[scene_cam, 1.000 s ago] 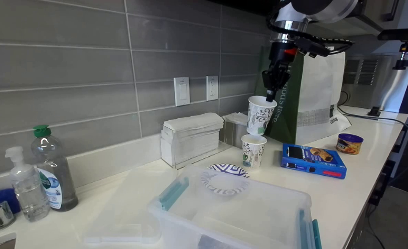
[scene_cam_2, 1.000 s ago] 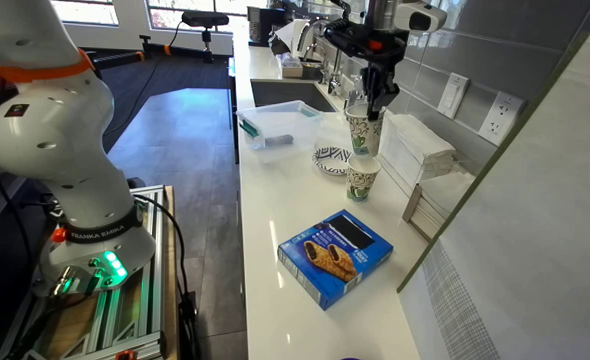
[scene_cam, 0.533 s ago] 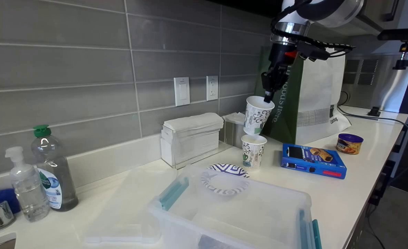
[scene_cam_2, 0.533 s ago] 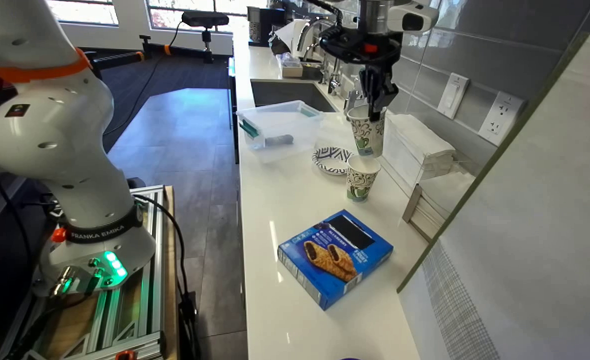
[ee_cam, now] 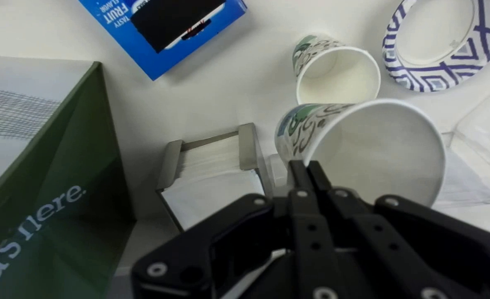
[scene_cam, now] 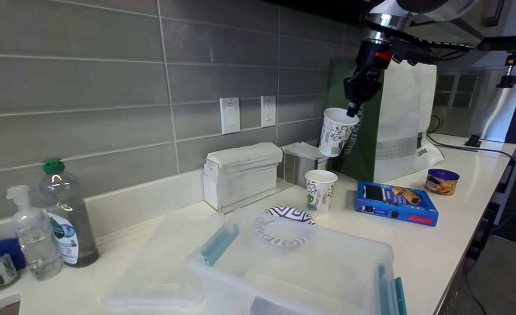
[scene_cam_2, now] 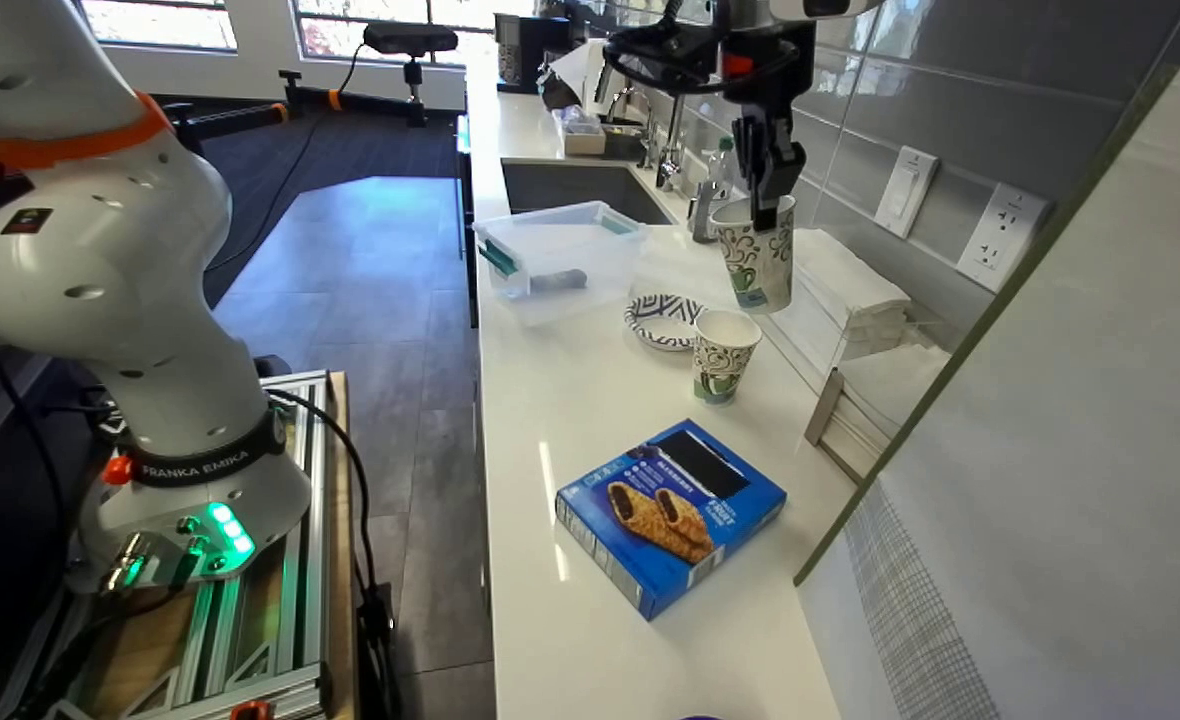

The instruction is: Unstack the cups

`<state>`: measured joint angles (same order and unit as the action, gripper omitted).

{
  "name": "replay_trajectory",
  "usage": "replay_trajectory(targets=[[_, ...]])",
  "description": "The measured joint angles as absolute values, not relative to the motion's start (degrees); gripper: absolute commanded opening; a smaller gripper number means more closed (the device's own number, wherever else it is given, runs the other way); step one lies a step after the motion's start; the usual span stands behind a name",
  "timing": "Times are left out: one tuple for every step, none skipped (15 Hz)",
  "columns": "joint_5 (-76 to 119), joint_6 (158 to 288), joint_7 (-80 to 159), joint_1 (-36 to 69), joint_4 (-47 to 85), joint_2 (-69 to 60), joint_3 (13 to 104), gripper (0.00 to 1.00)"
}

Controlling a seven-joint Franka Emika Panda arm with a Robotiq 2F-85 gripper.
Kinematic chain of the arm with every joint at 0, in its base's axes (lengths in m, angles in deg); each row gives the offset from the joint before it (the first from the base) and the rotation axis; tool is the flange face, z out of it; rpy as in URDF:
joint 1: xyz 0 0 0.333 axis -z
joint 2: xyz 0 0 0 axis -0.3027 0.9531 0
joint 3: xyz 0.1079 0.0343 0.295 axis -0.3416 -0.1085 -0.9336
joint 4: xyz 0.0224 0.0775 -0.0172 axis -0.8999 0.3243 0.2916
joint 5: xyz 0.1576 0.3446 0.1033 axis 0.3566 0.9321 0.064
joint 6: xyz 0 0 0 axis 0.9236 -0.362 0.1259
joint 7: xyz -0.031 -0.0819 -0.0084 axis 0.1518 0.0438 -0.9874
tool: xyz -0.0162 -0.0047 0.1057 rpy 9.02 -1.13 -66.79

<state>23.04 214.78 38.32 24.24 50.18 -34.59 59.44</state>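
Observation:
Two white tapered cups with dark swirl prints are apart. One cup stands upright on the counter, seen in both exterior views (scene_cam: pixel 320 194) (scene_cam_2: pixel 722 360) and, mouth showing, in the wrist view (ee_cam: pixel 340 77). My gripper (scene_cam: pixel 351 112) is shut on the rim of the other cup (scene_cam: pixel 335 135) and holds it tilted in the air, above and beside the standing cup. In an exterior view the gripper (scene_cam_2: pixel 765 215) hangs over the held cup (scene_cam_2: pixel 753 265). In the wrist view the gripper (ee_cam: pixel 307 164) pinches the rim of the held cup (ee_cam: pixel 378 149), one finger inside, one outside.
A patterned bowl (scene_cam_2: pixel 650 335) lies near the standing cup. A clear plastic bin (scene_cam: pixel 293 271), a blue box (scene_cam: pixel 395 203), napkin holders (scene_cam: pixel 242 175) (ee_cam: pixel 211 191), a green-and-white bag (scene_cam: pixel 398 127) and a round can (scene_cam: pixel 441 181) stand around. The tiled wall (scene_cam: pixel 223 57) runs behind.
My gripper has lifted the held cup higher and carried it sideways toward the bag and napkin holders. It hung directly over the standing cup and is now offset. The standing cup has not moved.

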Motion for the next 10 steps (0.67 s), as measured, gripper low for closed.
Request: replay_trajectory(targets=[[23.22, 214.78, 37.93, 24.80, 50.19, -34.76, 60.04, 0.01], [23.70, 214.78, 37.87, 25.29, 50.19, -34.77, 60.78, 0.01], [24.64, 214.78, 37.96, 25.72, 50.21, -34.66, 61.73, 0.01], [25.74, 214.78, 38.25, 26.08, 50.23, -34.40, 62.68, 0.01], [26.76, 214.79, 38.70, 26.40, 50.26, -33.96, 63.64, 0.01], [27.98, 214.79, 39.31, 26.67, 50.30, -33.29, 64.53, 0.01], [29.36, 214.80, 40.10, 26.84, 50.34, -32.40, 65.38, 0.01], [30.58, 214.81, 40.86, 26.97, 50.36, -31.36, 66.08, 0.01], [31.64, 214.83, 41.54, 27.11, 50.37, -30.24, 66.57, 0.01], [32.42, 215.28, 42.21, 27.27, 50.40, -28.99, 66.89, 0.01]])
